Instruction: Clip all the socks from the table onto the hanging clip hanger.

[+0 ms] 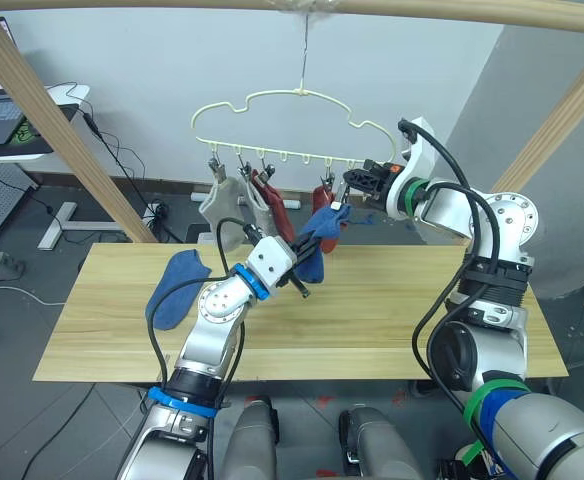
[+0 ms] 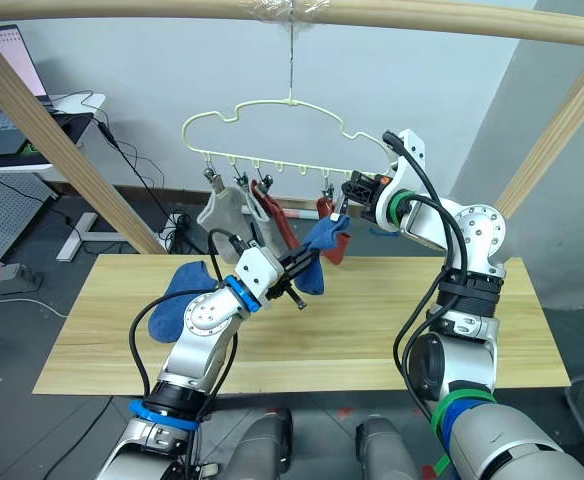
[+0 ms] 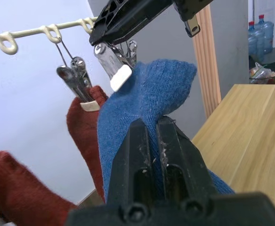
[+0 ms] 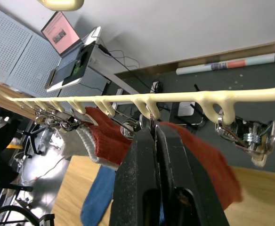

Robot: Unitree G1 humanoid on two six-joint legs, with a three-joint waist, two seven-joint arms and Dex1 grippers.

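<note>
Left fingers (image 3: 151,136) clenched on a blue sock (image 1: 324,232), lifted beneath the clip hanger (image 1: 294,130). Right fingers (image 4: 155,141) pinching a hanger clip (image 3: 110,59). Another blue sock (image 1: 175,285) at the bench's (image 1: 392,320) nine o'clock.

Fuzzy knit socks (image 3: 142,103) — shiny metal clips (image 3: 110,59) — matt wooden table (image 1: 372,310).

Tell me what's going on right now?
Left gripper shut on blue sock, lifted to a clip. Right gripper squeezing that clip. Four socks hung; one blue sock on table.
</note>
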